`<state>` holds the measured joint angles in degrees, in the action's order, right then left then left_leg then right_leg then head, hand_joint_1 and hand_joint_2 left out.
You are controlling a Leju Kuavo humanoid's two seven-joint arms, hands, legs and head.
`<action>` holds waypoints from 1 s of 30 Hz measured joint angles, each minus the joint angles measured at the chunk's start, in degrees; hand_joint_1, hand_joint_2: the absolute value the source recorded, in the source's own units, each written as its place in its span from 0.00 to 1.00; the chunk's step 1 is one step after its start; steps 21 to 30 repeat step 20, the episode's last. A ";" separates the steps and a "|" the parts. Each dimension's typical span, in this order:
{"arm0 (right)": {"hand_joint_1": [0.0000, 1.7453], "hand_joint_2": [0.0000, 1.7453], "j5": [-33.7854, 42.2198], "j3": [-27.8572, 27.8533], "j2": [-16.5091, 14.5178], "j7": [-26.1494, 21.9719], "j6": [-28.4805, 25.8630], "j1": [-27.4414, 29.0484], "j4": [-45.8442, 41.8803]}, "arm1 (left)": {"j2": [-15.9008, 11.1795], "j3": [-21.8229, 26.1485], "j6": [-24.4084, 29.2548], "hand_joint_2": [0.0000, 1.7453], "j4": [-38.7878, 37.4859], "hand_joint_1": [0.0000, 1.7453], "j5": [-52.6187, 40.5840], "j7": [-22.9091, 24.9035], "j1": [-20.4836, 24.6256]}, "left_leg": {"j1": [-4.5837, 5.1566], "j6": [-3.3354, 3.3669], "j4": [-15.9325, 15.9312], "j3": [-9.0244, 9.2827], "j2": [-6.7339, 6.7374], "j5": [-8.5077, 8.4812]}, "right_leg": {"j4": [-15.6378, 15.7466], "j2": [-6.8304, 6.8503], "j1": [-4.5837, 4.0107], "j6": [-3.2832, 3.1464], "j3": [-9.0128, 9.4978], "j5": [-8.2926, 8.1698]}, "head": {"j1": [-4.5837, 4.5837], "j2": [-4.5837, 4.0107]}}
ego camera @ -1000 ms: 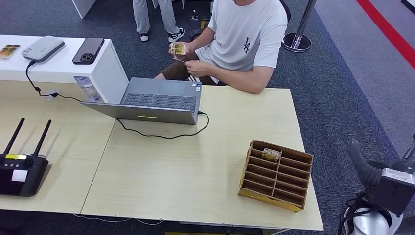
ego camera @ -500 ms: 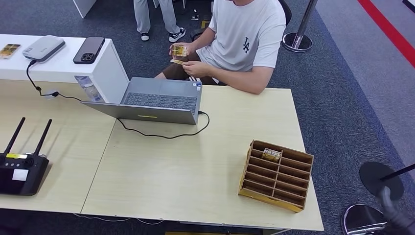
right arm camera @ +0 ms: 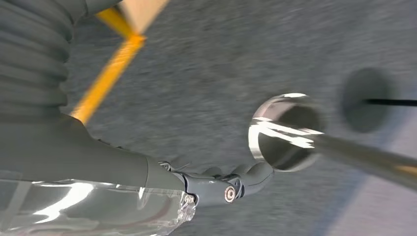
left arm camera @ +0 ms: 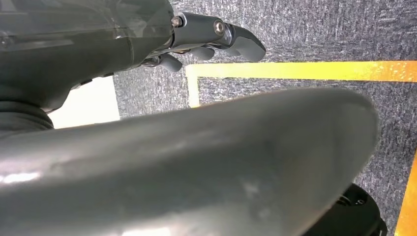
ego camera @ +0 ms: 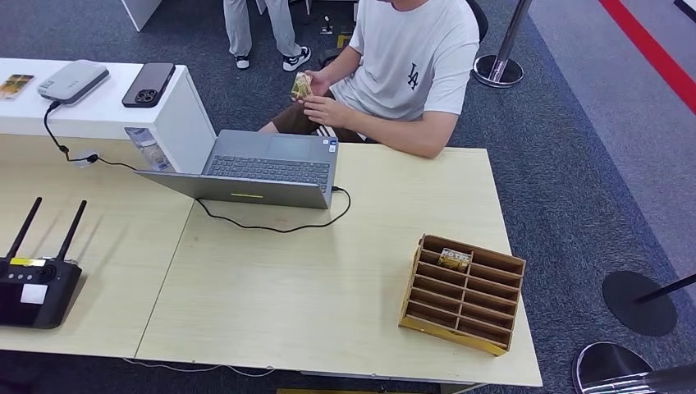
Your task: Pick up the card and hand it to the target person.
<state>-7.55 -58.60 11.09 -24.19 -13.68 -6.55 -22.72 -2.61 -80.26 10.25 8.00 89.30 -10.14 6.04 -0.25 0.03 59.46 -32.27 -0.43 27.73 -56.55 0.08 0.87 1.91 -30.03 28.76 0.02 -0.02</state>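
The robot's left hand (left arm camera: 216, 37) hangs low beside its body over grey carpet and a yellow floor line (left arm camera: 295, 70), fingers loosely extended and holding nothing. The right hand (right arm camera: 231, 184), seen in a blurred wrist picture, is likewise empty and slack above the carpet, near a shiny stanchion base (right arm camera: 285, 130). On the near right of the pale table (ego camera: 312, 295) stands a slotted wooden rack (ego camera: 427, 305), and a gold-patterned card (ego camera: 454, 259) lies in one slot of its far row, apart from both hands. Farther back an open laptop (ego camera: 263, 168) faces the seated person (ego camera: 410, 57) in a white T-shirt, whose own hands hold something small and gold-patterned (ego camera: 302, 84) close to the chest; whether it is one card or several is too small to tell. The scene fits two stages: arms down ahead of a reach for the rack, or arms lowered once a card has gone across the table. If a pick is in hand, it would likely call for the right hand, the rack being on that side, coming in from above so the fingers pinch the card's exposed edge without nudging the light rack, then a hand-over that passes to the right of the laptop and its cable (ego camera: 271, 226).
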 joint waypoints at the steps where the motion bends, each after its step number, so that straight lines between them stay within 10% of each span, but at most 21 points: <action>1: 0.00 1.00 -0.72 -0.02 -0.11 1.18 -0.39 0.24 0.98 | 0.01 -0.02 0.00 0.00 0.00 0.00 -0.03 0.10 0.02 | 0.00 0.00 0.00 0.00 0.00 0.00 | 0.00 0.00 0.00 0.00 0.00 0.00 | 0.01 0.00; 13: 0.00 1.00 -19.67 5.95 -3.91 21.94 -3.57 1.95 7.86 | 0.01 -0.49 2.10 0.00 0.00 0.00 0.03 3.99 0.20 | -0.02 0.00 -0.01 0.01 0.04 0.00 | 0.00 -0.01 -0.02 0.00 0.00 0.00 | 0.01 0.00; 17: 0.00 1.00 -25.65 11.51 -6.39 27.58 -1.27 2.43 9.12 | 0.01 -0.64 3.74 1.00 0.00 0.00 0.03 5.57 0.43 | -0.04 -0.01 -0.01 0.01 0.04 -0.01 | -0.01 -0.02 -0.04 -0.01 0.01 0.00 | 0.01 0.00; 30: 0.00 1.00 -28.97 14.48 -7.66 30.10 0.57 2.69 9.57 | 0.01 -0.93 4.49 1.00 0.00 0.00 -0.09 6.33 0.56 | -0.05 -0.01 -0.02 0.00 0.04 -0.01 | -0.01 -0.02 -0.04 -0.01 0.01 0.00 | 0.01 0.00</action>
